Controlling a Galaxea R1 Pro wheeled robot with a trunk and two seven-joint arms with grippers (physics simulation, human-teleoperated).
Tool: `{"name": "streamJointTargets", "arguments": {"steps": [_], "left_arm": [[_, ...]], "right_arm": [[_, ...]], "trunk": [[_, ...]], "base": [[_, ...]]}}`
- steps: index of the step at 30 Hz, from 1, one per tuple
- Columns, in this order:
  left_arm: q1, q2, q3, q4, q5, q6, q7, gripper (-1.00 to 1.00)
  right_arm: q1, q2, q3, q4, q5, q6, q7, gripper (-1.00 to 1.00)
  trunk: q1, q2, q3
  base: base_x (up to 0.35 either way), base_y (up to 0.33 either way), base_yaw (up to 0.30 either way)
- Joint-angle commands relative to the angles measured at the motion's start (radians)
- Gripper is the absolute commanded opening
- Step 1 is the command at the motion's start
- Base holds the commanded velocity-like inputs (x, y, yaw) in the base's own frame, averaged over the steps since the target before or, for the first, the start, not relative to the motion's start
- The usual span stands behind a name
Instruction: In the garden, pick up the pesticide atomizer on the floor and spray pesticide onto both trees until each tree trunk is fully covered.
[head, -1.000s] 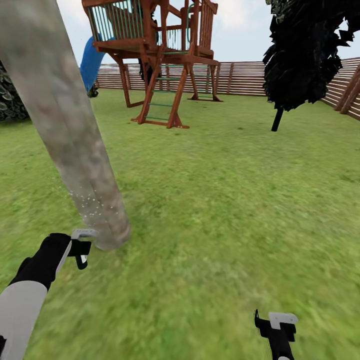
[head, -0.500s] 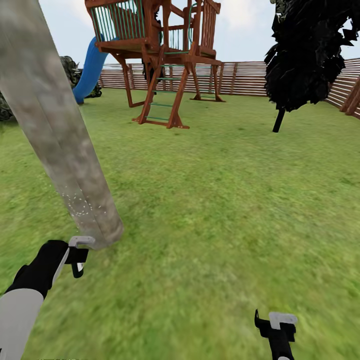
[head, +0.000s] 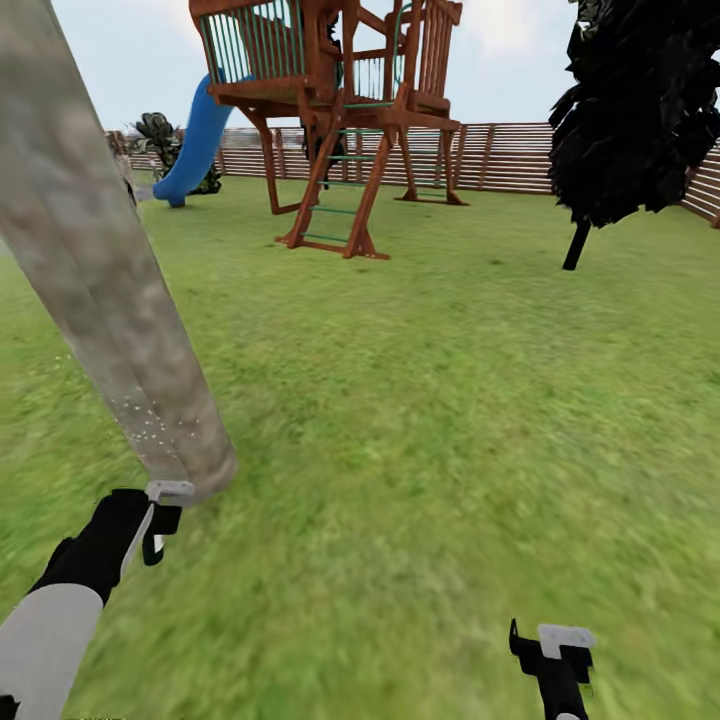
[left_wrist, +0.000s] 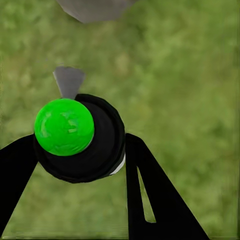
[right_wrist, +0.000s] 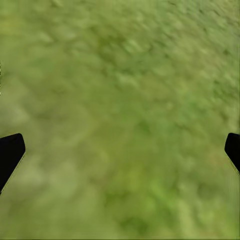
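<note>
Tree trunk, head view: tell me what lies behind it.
Behind the tree trunk lies grass, and past its edge a blue slide, a dark leafy plant and the slatted fence. What stands directly behind the trunk is covered.

A tree trunk slants down the left of the head view to the grass. The left gripper sits just below its base, lower left, clamping an atomizer. A play tower stands top centre, with a fence behind it and a slide on its left. A dark tree occupies the upper right. The right gripper is at bottom right.
</note>
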Motion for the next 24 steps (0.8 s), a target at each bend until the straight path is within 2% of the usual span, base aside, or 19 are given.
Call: {"name": "streamJointTargets", "arguments": {"steps": [1,2,3,8,16,24], "left_arm": [[0.000,0.001,0.002,0.009,-0.001,0.000,-0.001,-1.00],[0.000,0.002,0.060,0.019,0.031,-0.003,-0.004,-1.00],[0.000,0.002,0.073,0.020,0.038,-0.007,-0.005,-1.00],[0.000,0.001,0.078,0.031,0.044,-0.064,-0.006,-1.00],[0.000,-0.002,0.078,0.032,0.045,-0.068,-0.005,-1.00],[0.000,-0.002,0.078,0.032,0.045,-0.068,-0.004,-1.00]], "right_arm": [[0.000,0.000,0.000,0.000,0.000,0.000,-0.001,1.00],[0.000,0.000,0.001,0.000,0.000,0.000,0.000,1.00],[0.000,0.000,0.001,0.000,0.000,0.000,0.000,1.00],[0.000,0.000,0.001,0.000,0.000,0.000,0.000,1.00],[0.000,0.000,0.001,0.000,0.000,0.000,0.000,1.00],[0.000,-0.001,0.000,0.000,0.000,0.000,0.000,1.00]], "trunk": [[0.000,0.000,0.000],[0.000,0.000,0.000],[0.000,0.000,0.000],[0.000,0.000,0.000],[0.000,0.000,0.000],[0.000,0.000,0.000]], "base": [[0.156,-0.242,0.266],[0.152,-0.244,0.275],[0.151,-0.244,0.275],[0.153,-0.244,0.275],[0.155,-0.245,0.270],[0.150,-0.245,0.024]]}}
